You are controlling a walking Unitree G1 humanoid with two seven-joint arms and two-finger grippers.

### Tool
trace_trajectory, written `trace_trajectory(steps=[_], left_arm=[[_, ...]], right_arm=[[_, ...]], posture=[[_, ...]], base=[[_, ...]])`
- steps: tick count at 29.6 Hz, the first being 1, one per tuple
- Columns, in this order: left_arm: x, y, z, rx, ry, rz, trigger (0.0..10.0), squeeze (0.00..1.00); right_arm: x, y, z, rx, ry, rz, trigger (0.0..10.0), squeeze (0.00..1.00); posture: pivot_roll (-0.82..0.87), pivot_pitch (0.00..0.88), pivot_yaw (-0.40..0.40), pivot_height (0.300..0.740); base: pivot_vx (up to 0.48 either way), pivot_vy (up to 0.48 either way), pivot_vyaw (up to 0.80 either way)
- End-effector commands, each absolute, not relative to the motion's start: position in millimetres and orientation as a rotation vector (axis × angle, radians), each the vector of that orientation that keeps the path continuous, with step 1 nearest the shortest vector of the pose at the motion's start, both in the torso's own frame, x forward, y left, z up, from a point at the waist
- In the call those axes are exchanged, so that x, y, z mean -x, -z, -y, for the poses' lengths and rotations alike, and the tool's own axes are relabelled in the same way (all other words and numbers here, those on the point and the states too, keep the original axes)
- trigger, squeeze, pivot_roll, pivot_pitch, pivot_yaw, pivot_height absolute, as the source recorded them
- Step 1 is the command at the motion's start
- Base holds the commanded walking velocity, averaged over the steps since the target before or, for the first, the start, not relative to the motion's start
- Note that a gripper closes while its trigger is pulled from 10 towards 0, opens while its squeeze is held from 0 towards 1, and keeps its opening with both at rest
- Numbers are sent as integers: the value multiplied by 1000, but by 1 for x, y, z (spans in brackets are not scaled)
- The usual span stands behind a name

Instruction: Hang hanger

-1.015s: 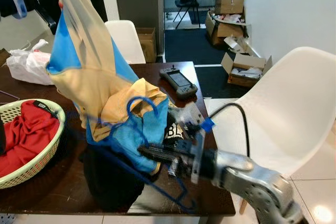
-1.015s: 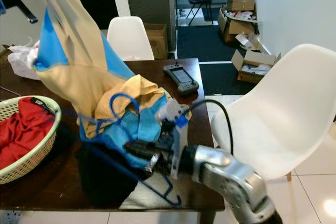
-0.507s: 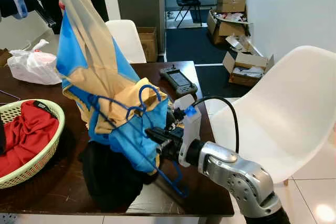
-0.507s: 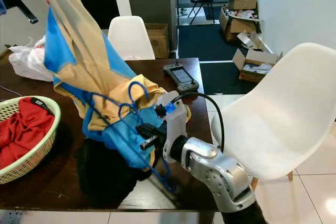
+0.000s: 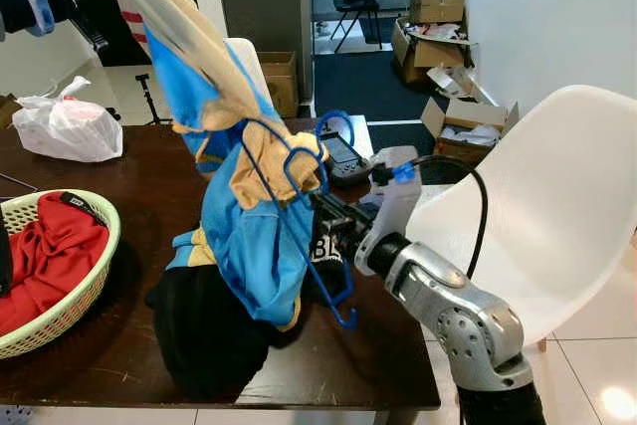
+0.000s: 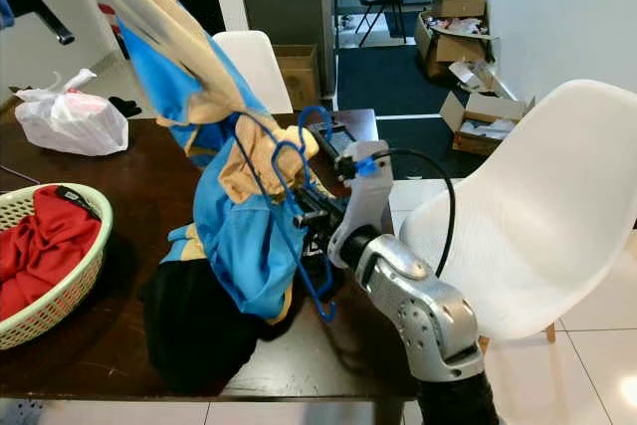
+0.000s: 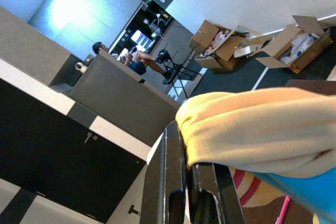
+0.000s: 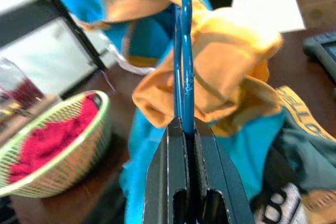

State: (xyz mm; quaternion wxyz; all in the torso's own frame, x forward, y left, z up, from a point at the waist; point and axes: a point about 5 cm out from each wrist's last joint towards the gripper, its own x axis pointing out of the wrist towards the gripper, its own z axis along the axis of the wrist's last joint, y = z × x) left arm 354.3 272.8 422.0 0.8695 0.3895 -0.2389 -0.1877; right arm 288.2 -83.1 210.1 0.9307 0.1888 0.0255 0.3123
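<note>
The dark wooden counter (image 5: 119, 355) carries a woven basket (image 5: 60, 320) of red cloth at the robot's left, a black garment (image 5: 204, 330) heaped near the front edge, a white plastic bag (image 5: 65, 126) at the far left and a handheld device (image 5: 343, 158) just behind the work. Above the heap, the blue and tan shirt (image 5: 249, 236) hangs stretched between the two arms: the left gripper (image 7: 191, 182) holds it high at the upper left, jaws closed on a tan fold, while the lower part drapes down behind the blue wire hanger (image 5: 317, 216). The right gripper (image 8: 185, 129) has its jaws closed on the hanger's wire, above the counter's front right part. The hanger stands steeply, its long axis running from the hook (image 5: 336, 124), which points up and away from the robot, down to a bent corner (image 5: 343, 318) just above the counter near the black garment. The main risk appears to be that the shirt is bunched and not yet on the hanger, so lifting or turning could drag the black garment along. The thin wire could also twist in the narrow jaws, swinging the hook off line before it reaches any rail.
</note>
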Motion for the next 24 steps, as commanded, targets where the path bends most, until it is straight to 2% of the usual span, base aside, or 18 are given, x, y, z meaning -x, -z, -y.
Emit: trace_trajectory(steps=[1,9,10,11,12,16,21,23,24], left_arm=[[-352,-428,-276,-804,365,514,0,0],[-352,-428,-278,-814,356,508,0,0],[-352,-428,-277,-815,356,507,0,0],[-352,-428,-277,-815,356,507,0,0],[-352,-428,-277,-816,357,506,0,0],[-352,-429,-276,-816,360,507,0,0],[-353,-429,-274,-816,368,510,0,0],[-353,-429,-274,-816,368,510,0,0],[-353,-429,-273,-813,374,512,0,0]], right_arm=[[-283,-222,86,-415,-675,17,10000,0],[-269,-227,102,-448,-788,65,10000,0],[-262,-229,116,-431,-814,80,10000,0],[-262,-229,116,-431,-814,80,10000,0],[-257,-230,127,-412,-832,92,10000,0],[-253,-235,160,-366,-782,124,10000,0],[-251,-236,182,-322,-721,134,10000,0],[-251,-236,182,-322,-721,134,10000,0],[-253,-240,194,-316,-667,157,10000,0]], posture=[[73,8,110,740],[72,6,112,740],[70,5,114,740],[70,5,114,740],[70,5,114,740],[65,0,119,740],[64,0,120,740],[64,0,120,740],[64,0,120,740]], base=[[0,0,0],[0,0,0],[0,0,0],[0,0,0],[0,0,0],[0,0,0],[0,0,0],[0,0,0],[0,0,0]])
